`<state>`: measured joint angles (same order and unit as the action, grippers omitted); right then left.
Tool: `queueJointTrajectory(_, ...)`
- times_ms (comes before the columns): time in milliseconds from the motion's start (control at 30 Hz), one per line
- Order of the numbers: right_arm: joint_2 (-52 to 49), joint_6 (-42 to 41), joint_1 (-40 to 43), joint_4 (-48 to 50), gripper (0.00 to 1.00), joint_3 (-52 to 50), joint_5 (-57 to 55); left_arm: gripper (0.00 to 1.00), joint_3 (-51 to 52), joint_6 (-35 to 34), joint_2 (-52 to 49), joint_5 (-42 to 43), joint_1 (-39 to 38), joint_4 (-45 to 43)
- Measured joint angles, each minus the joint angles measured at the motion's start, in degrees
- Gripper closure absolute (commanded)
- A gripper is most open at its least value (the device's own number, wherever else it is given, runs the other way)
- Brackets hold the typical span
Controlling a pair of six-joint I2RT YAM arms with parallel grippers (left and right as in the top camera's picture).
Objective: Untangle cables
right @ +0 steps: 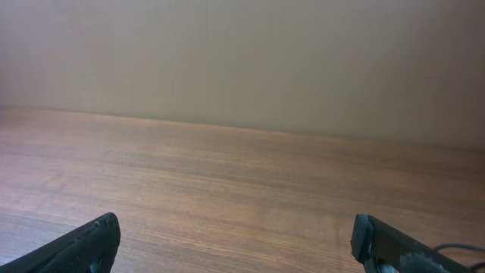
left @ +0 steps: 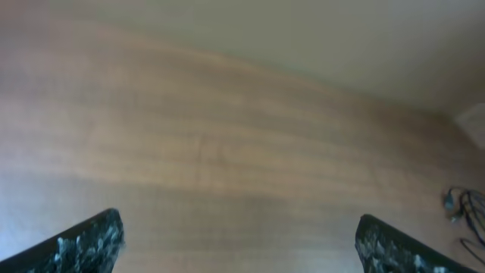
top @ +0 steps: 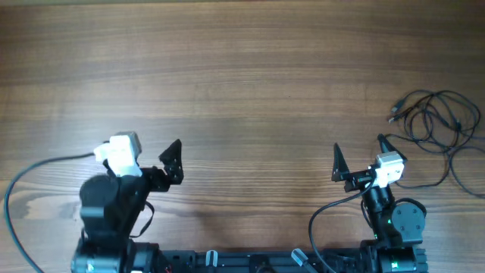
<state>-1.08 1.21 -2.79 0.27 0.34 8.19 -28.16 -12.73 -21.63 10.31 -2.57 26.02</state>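
Surface: showing brown wood grain, looking smooth, matt.
Cables: looking black, rubber-coated.
Left hand fingers: looking black, rough, speckled.

Right of the right gripper, the cables run off-frame — crossings too small to trace. The left wrist view is blurred.

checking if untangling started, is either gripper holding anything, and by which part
Nothing is held. The left gripper and the right gripper are both open and empty; the cables lie apart from both.

You're getting overhead looking straight down on whole surface; wrist cameras held well up, facing forward; left wrist sharing cables with overhead.
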Motion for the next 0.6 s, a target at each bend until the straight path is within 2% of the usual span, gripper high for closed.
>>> queueJointTrajectory(167, 0.0, 0.0, 0.0, 0.0, 0.00, 0.0, 0.0, 0.00, 9.7, 3.1, 9.9, 0.0, 0.2, -9.7)
queueJointTrajectory(367, 0.0, 0.0, 0.0, 0.1, 0.00, 0.0, 0.0, 0.00, 19.4, 4.8, 19.1, 0.0, 0.2, -17.2)
queueJointTrajectory(600, 0.0, 0.0, 0.0, 0.1, 0.00, 0.0, 0.0, 0.00, 26.3, 6.8, 20.8, -0.2, -0.3, -31.8)
